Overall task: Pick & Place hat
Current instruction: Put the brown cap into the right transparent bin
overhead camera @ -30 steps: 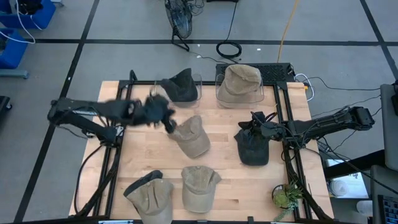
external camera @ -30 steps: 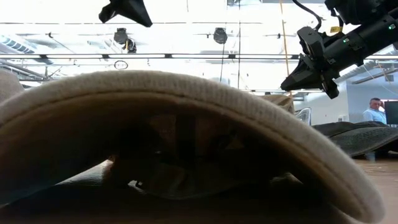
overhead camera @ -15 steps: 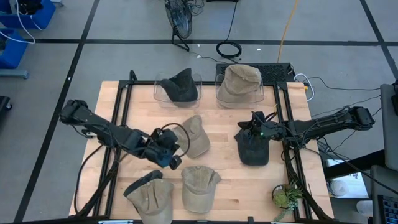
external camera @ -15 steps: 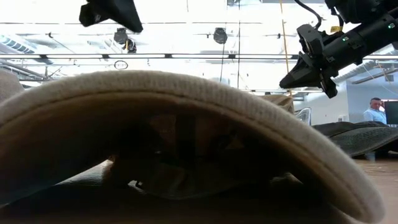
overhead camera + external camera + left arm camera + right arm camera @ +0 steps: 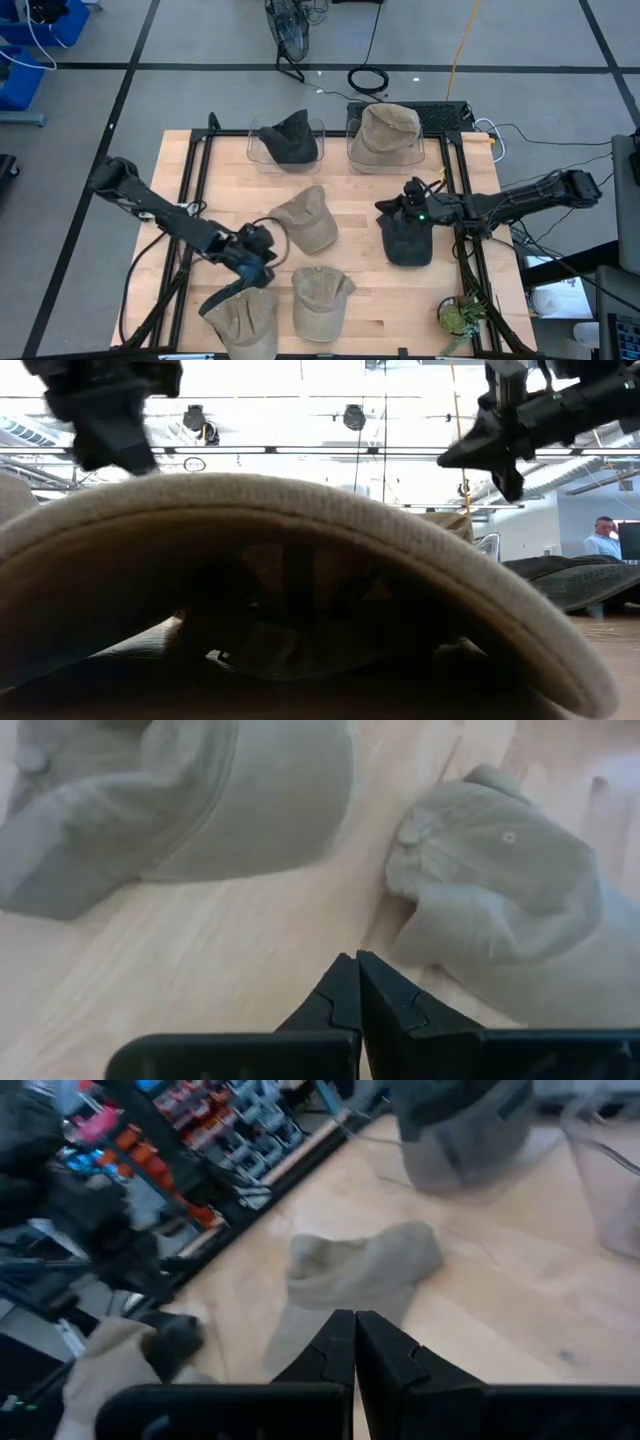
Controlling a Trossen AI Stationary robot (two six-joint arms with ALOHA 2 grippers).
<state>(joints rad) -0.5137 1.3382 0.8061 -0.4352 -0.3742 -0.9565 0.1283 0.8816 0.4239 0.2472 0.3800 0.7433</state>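
Several caps lie on the wooden table (image 5: 350, 265). A tan cap (image 5: 305, 220) lies in the middle and a dark cap (image 5: 405, 240) right of it. A tan cap with a dark brim (image 5: 245, 315) and a plain tan cap (image 5: 320, 300) lie at the near edge. My left gripper (image 5: 265, 268) hovers shut, slanting down, between the middle cap and the two near caps (image 5: 200, 800) (image 5: 500, 890). My right gripper (image 5: 385, 207) hangs shut above the dark cap's far left edge, high in the low view (image 5: 470, 450).
Two clear bins stand at the far edge, one with a dark cap (image 5: 290, 140), one with a tan hat (image 5: 385, 135). A small plant (image 5: 460, 315) sits at the near right corner. A tan cap's brim (image 5: 300, 510) fills the low view.
My left gripper has swung from beside the middle cap toward the table's near edge and sunk a good way, tipping more steeply down, staying shut. My right gripper has tipped closer to level and risen slightly. No cap has moved.
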